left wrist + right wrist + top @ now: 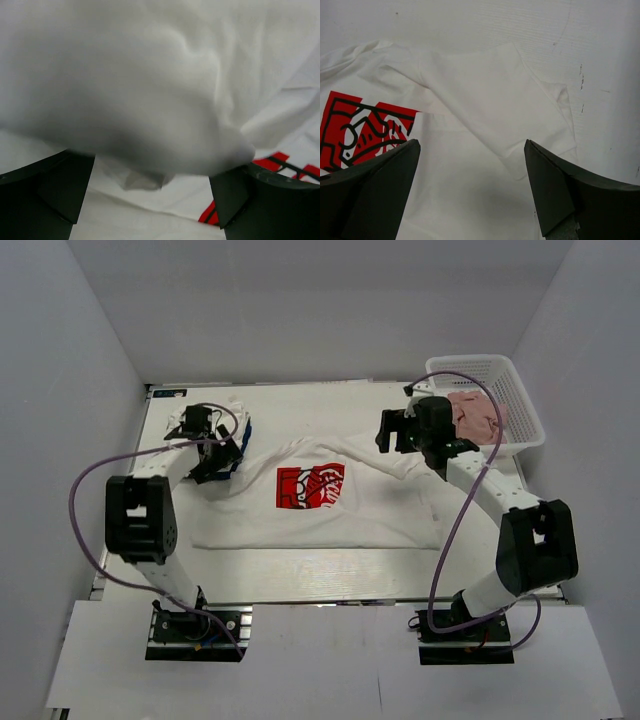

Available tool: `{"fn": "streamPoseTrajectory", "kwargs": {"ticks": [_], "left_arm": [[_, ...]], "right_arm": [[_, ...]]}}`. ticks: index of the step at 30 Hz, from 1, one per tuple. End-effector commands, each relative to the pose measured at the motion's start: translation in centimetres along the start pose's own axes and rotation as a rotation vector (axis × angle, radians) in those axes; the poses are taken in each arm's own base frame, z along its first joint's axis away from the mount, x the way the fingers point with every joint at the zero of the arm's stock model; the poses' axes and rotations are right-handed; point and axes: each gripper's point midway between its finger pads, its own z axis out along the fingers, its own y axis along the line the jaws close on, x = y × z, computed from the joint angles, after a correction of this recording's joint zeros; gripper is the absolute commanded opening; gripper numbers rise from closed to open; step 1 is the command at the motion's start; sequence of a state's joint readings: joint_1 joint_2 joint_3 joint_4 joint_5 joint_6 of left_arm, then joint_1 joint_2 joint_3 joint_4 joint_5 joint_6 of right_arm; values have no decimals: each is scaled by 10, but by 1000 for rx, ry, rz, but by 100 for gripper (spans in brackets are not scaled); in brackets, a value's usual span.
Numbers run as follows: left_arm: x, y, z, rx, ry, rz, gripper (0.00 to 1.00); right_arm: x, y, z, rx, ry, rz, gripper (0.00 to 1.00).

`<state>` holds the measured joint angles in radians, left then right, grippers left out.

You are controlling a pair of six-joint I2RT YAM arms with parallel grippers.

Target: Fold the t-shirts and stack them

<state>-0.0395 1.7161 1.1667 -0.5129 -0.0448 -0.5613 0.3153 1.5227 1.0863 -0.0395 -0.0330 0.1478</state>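
My right gripper [471, 150] hangs wide open. The t-shirt's [330, 525] sleeve [520, 125] lies just ahead between its jaws, slanting away from the red print [360, 130] by the left jaw. My left gripper [152, 167], also spread, has white cloth [150, 90] bunched above it.

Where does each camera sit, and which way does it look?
Top external: high behind the robot, looking down on the table; left arm and right arm show.
Left wrist: on the left arm, close against the t-shirt; left gripper at bottom.
Right wrist: on the right arm, facing down at a sleeve; right gripper open.
Shared: the red print.
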Motion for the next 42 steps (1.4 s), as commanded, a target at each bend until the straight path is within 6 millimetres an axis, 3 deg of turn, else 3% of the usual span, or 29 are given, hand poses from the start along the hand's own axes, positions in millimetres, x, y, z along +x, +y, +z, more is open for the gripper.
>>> {"fn": "streamPoseTrajectory", "kwargs": {"ticks": [1, 6, 8, 9, 10, 12, 17, 21, 23, 25, 26, 28, 31, 33, 34, 38, 42], "left_arm": [[-38, -5, 11, -29, -81, -8, 100], [-56, 3, 41, -86, -99, -15, 100], [-54, 9, 58, -109, -73, -21, 100], [-66, 8, 61, -105, -89, -31, 100], [-64, 9, 65, -112, -78, -30, 100], [-70, 12, 74, -118, -81, -29, 100], [-86, 22, 89, -132, -88, -34, 100], [-110, 29, 100, -137, -115, -31, 100], [-119, 27, 103, -127, -113, -39, 100], [-113, 20, 112, -93, -75, -37, 100], [-125, 17, 108, -65, -92, -46, 100], [-126, 11, 107, -36, -88, -46, 100], [-137, 4, 94, -11, -120, -35, 100], [-141, 2, 89, -6, -131, -25, 100], [-141, 2, 89, -6, -131, -25, 100], [-147, -1, 83, 3, -148, -25, 100], [-146, 0, 85, -1, -140, -25, 100]], "right_arm": [[-10, 0, 4, 5, -7, 8, 90], [-2, -1, 18, 0, 33, 9, 90], [-5, -2, 19, 7, 40, 10, 90], [1, -5, 25, 16, 62, 11, 90], [-5, -3, 26, 14, 55, 7, 90], [1, -3, 31, 17, 79, 7, 90], [1, -7, 38, 22, 92, 12, 90], [-2, -8, 44, 31, 95, 6, 90], [2, -9, 46, 34, 107, 9, 90], [3, -8, 49, 27, 113, 9, 90], [5, -4, 49, 6, 125, 4, 90], [5, 0, 50, -20, 130, -25, 90], [21, 32, 46, -158, 171, -139, 90], [36, 63, 42, -276, 199, -241, 90], [58, 93, 39, -372, 247, -269, 90], [100, 121, 43, -441, 351, -276, 90], [121, 130, 43, -431, 409, -273, 90]]}}
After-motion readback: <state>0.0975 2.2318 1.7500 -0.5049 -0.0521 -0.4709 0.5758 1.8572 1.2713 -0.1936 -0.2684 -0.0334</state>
